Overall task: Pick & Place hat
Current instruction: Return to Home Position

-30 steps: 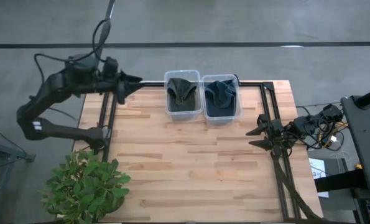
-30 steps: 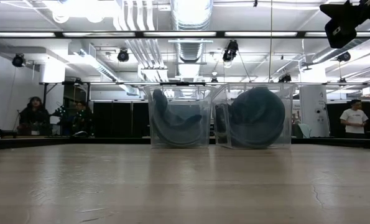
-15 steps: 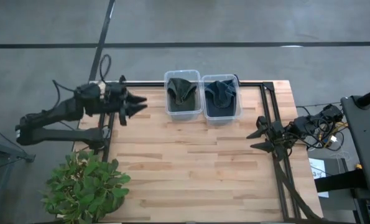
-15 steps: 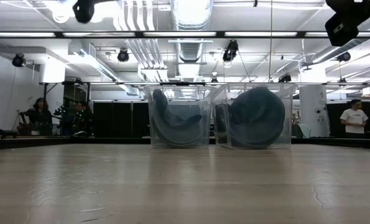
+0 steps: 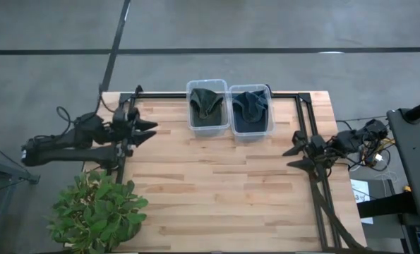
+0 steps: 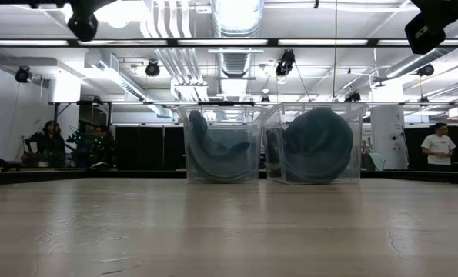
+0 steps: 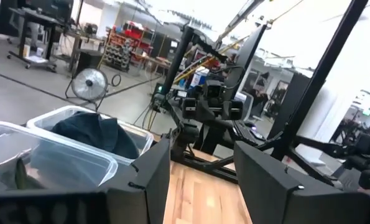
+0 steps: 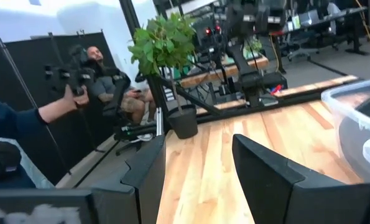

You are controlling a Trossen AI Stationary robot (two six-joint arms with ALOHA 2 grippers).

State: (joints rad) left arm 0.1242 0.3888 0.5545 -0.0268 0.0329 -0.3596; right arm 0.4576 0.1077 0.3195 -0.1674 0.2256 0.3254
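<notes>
Caps binned, both arms at the counter's sides

The gray cap sits in the left bin [image 5: 189, 116] and the blue cap [image 5: 250, 109] in the right bin [image 5: 270, 113], side by side at the middle of the counter's [image 5: 217, 190] far edge. The left jaws stand open and empty at the left edge, the right jaws open and empty at the right edge. The likely risk: the left arm [image 5: 68, 141], folding home, clips the black frame [image 5: 160, 94] or brushes the plant [image 5: 97, 212] by the near-left corner.

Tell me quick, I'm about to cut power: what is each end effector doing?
Left end effector: open, empty.
Right end effector: open, empty.
</notes>
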